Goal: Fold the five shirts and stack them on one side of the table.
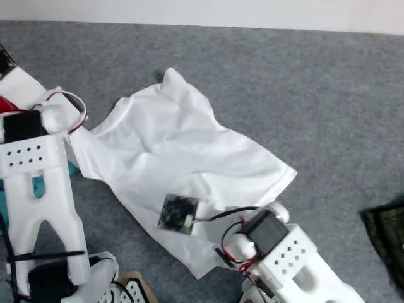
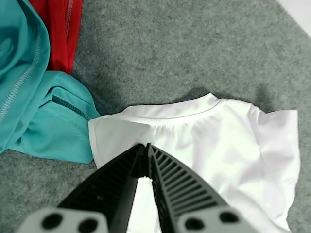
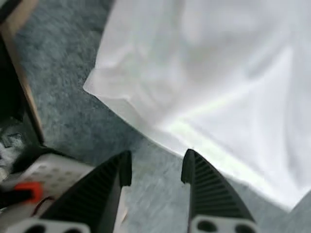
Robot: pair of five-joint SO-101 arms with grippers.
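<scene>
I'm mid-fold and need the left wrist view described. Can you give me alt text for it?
The left gripper is closed on the edge of the white shirt, which lies spread on the grey table. Next to the white shirt sits a crumpled teal shirt, with a red shirt beyond it.

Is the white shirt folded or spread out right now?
Spread out: the white shirt lies wide and rumpled across the grey table, not gathered into a folded shape.

Cropped at high view's right edge: dark garment [image 1: 386, 237]. Cut off in left wrist view: teal shirt [image 2: 34, 97], red shirt [image 2: 58, 29]. Blurred, right wrist view: white shirt [image 3: 218, 73].
</scene>
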